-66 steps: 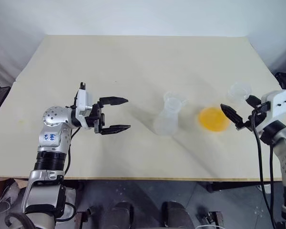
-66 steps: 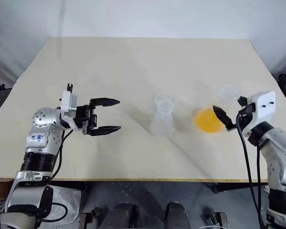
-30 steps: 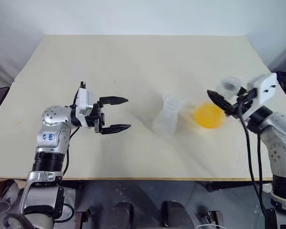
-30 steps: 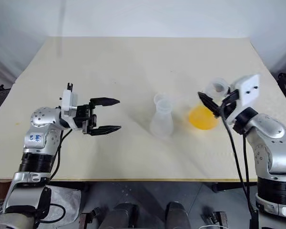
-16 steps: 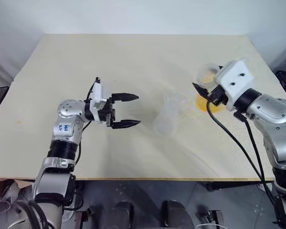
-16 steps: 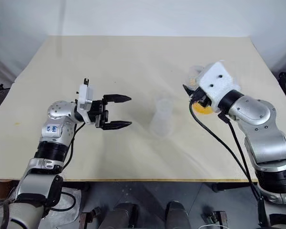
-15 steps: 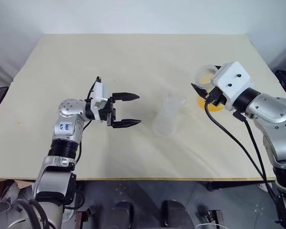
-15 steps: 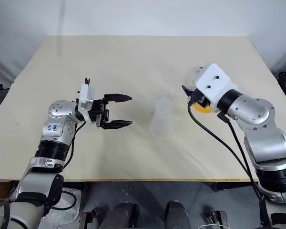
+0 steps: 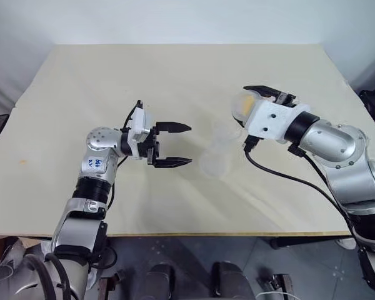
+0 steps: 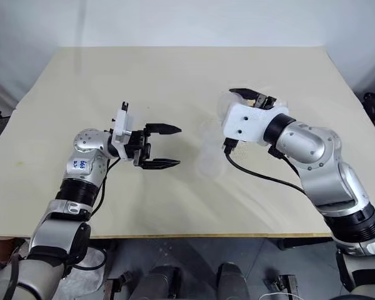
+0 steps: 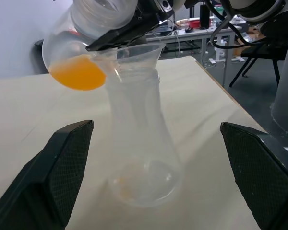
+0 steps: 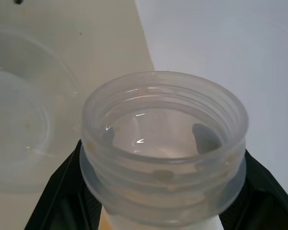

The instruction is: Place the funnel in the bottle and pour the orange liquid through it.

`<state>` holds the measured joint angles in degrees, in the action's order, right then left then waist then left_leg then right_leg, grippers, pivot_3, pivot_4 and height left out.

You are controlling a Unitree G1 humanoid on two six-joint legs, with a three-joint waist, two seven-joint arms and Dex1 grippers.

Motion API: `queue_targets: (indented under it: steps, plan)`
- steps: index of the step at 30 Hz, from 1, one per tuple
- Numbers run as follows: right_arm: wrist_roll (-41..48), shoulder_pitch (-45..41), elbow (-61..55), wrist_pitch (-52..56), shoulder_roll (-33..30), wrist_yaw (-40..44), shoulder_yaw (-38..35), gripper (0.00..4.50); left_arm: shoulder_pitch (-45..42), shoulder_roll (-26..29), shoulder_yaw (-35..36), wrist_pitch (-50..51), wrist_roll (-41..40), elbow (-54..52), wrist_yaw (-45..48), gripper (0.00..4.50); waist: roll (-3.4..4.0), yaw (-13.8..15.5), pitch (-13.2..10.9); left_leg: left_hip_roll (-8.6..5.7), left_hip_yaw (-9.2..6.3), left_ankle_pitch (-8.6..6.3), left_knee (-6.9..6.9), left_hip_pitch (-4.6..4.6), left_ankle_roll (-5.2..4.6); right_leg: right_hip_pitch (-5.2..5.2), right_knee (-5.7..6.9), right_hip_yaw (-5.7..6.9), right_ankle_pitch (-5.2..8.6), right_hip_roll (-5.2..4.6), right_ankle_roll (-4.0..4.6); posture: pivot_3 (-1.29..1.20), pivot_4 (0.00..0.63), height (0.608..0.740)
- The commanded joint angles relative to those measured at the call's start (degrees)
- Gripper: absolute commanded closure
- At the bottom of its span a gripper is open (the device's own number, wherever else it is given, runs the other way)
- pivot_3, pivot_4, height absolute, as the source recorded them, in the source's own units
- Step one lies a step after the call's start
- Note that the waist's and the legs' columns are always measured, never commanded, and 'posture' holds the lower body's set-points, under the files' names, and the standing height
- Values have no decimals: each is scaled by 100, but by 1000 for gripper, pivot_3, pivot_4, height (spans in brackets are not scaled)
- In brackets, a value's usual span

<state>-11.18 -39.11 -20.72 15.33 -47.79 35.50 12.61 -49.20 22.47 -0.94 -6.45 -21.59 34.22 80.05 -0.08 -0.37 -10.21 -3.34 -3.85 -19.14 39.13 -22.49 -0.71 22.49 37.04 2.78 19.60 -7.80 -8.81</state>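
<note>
The clear bottle (image 9: 215, 157) stands mid-table with the small clear funnel (image 11: 134, 51) seated in its neck. My right gripper (image 9: 257, 95) is shut on the neck of a second clear flask (image 12: 163, 143). That flask is tipped on its side just above and beside the funnel. The orange liquid (image 11: 79, 74) pools in the flask's lower wall, short of its mouth. My left gripper (image 9: 177, 145) is open, level with the bottle's body and a short way to its left, with the bottle (image 11: 139, 143) between its spread fingers' line of sight.
The beige table (image 9: 131, 75) has bare surface all around the bottle. Its front edge runs close below both arms. A black cable (image 9: 287, 178) loops from my right wrist over the table.
My right arm has swung left and rolled, carrying the flask from beside the bottle to a tipped pose over the funnel. My left gripper has edged right, towards the bottle, still open.
</note>
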Motion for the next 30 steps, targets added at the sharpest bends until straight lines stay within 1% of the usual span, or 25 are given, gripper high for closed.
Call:
queue_targets:
  steps: [1,6,13,30]
  plan:
    - [-377,-274,6,-394,-59,45,-63,2021,-137,20,85,-113,17,-56,1,0,0,2,0,0,0,0,0,0,0,0,0,0,0,0,0,0,150,740]
    - [-684,-440,263,-685,88,-43,-82,2021,-137,31,100,-149,42,-33,-17,0,0,-4,0,0,-1,0,-1,-1,0,1,0,0,0,0,0,0,150,740]
    - [-982,-564,472,-1117,113,33,-96,2021,-162,41,118,-183,70,18,-39,0,0,-7,0,1,-1,0,-1,-1,0,2,0,0,0,0,0,0,150,740]
    - [-1490,-519,685,-1816,60,177,-120,2021,-167,55,142,-214,112,49,-26,0,0,-15,0,1,0,0,-1,0,0,2,1,1,0,1,0,0,150,740]
